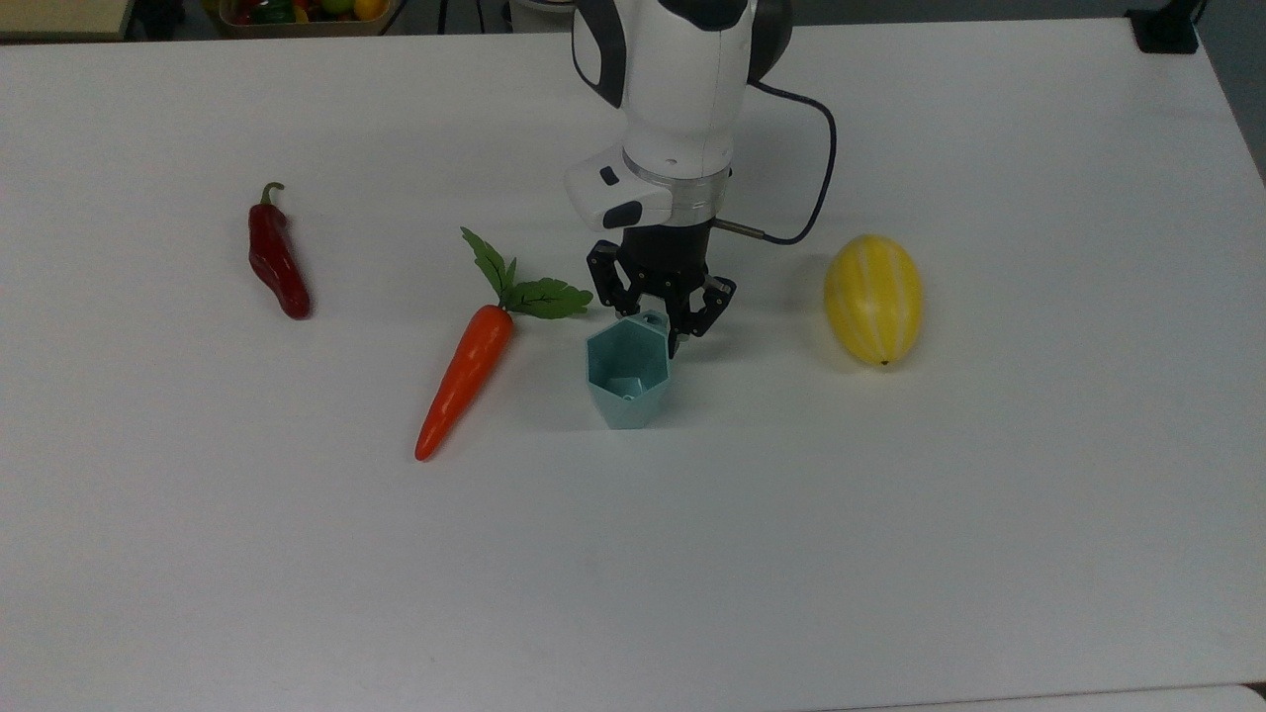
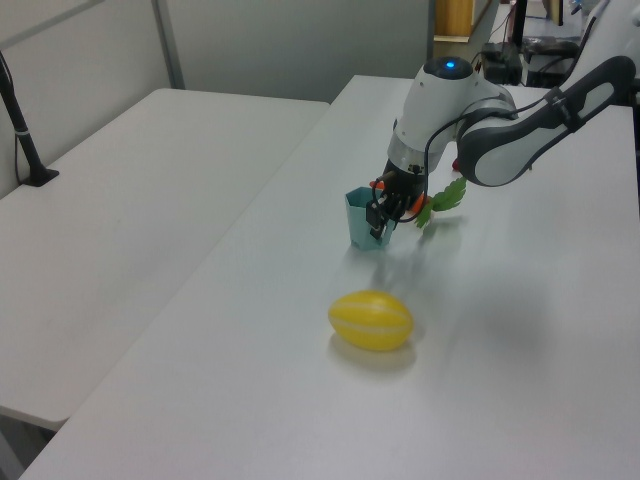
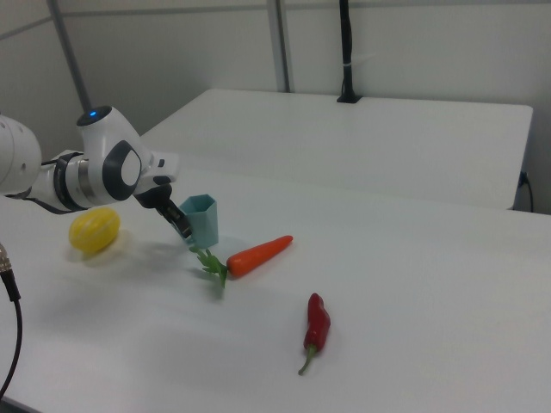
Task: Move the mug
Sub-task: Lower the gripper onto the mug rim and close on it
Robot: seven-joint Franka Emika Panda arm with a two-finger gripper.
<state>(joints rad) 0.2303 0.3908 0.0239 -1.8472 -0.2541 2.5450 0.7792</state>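
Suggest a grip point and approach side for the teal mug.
Grip the small pale teal faceted plastic mug by its tab handle, coming from above on the top view's far side. It stands upright and open-topped, its walls taper toward the base, and the gripper is already poised at that handle, so the handle looks the surest hold.

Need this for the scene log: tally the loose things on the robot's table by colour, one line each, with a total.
Red: 1, the chili pepper
Orange: 1, the carrot
Pale teal: 1, the mug
Yellow: 1, the melon
Total: 4
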